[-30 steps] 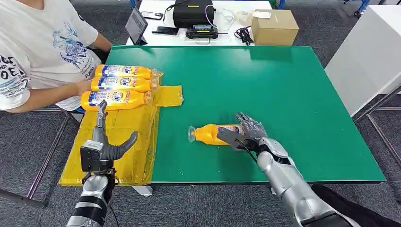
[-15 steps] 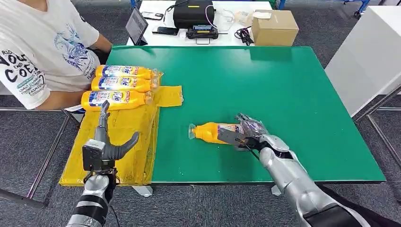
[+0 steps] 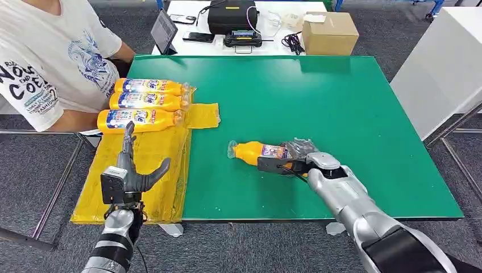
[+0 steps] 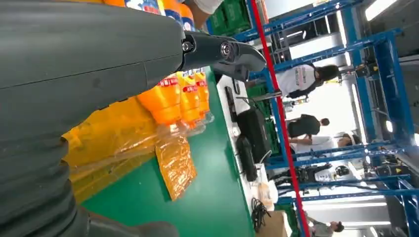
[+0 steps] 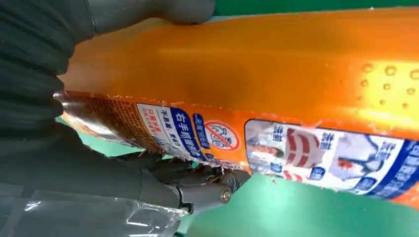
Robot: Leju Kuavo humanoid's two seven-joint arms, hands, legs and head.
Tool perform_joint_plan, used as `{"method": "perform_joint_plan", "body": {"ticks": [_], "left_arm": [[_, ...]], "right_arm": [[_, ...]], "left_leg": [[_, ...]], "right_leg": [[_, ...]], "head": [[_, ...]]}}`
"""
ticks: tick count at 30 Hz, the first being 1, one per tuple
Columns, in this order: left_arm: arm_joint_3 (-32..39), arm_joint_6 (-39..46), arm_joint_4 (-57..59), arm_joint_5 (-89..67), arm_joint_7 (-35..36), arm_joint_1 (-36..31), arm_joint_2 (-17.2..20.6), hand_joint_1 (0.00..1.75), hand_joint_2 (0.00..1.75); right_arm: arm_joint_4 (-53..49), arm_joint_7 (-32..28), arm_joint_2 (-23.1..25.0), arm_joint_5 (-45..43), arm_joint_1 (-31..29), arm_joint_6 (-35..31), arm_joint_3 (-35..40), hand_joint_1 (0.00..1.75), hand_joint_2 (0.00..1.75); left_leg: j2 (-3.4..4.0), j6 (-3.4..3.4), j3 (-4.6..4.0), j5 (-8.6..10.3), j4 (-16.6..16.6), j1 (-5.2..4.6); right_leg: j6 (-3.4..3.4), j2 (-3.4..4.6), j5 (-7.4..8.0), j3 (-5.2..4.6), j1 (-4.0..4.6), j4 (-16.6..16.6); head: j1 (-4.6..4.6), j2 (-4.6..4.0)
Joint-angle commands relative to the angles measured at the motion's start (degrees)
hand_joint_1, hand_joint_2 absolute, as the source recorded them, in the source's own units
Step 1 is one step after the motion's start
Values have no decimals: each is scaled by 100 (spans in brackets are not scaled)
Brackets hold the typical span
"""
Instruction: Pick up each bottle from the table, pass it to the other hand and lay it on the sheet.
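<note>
Fingers of our right hand (image 3: pixel 295 161) wrap the orange plastic bottle (image 3: pixel 256 154), hiding its base; our left hand (image 3: pixel 129 173) hovers spread wide, holding nothing.

The head view looks forward and down over the green bench (image 3: pixel 341 102). The left wrist view, turned sideways, shares the yellow sheet (image 4: pixel 170 163). The right wrist view sits very close against the orange bottle (image 5: pixel 257 69).
</note>
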Motion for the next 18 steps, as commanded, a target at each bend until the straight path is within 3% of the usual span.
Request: {"method": "perform_joint_plan", "body": {"ticks": [1,3,5,7,11,14,18], "left_arm": [[15,-37,398,60,-14,-213,-36,0,175],[24,-73,404,89,-25,-208,-40,0,175],[42,-216,353,209,-10,-169,-53,0,175],[55,-378,195,353,107,-70,-78,0,175],[-28,-909,-288,859,642,265,-146,0,175],[-205,-1222,-548,1226,913,455,-154,0,175],[-399,-1437,-623,1519,1059,514,-105,0,175]], "right_arm": [[443,3,-70,-53,-115,60,511,175,175],[333,-148,-95,-335,-44,-25,341,175,175],[-277,-508,-163,-1110,433,-511,-303,175,175],[-1228,-766,-188,-1518,1121,-1150,-817,175,175],[-3765,-1356,449,-1788,2649,-2605,-2159,175,175],[-4792,-1865,752,-2183,3220,-2905,-2679,175,175],[-5122,-2303,889,-2389,3465,-3101,-2987,175,175]], "left_leg": [[-3,-10,5,-2,0,8],[-4,-6,2,0,-1,4],[-10,-8,0,1,-1,8],[-18,-11,6,0,-6,12],[0,-12,2,-11,-5,13],[-6,-12,-26,-13,1,10],[-21,-15,-43,-26,11,15]], "right_leg": [[-13,-6,-3,9,9,-3],[-8,-6,-1,5,5,-3],[-11,-13,-2,7,8,-5],[-14,-21,-3,16,13,-13],[-15,4,-7,10,14,-10],[-15,-3,-12,-18,11,4],[-19,-16,-28,-31,16,10]], "head": [[-2,0],[-2,0],[0,0],[-2,0],[-2,0],[-4,0],[-4,0]]}}
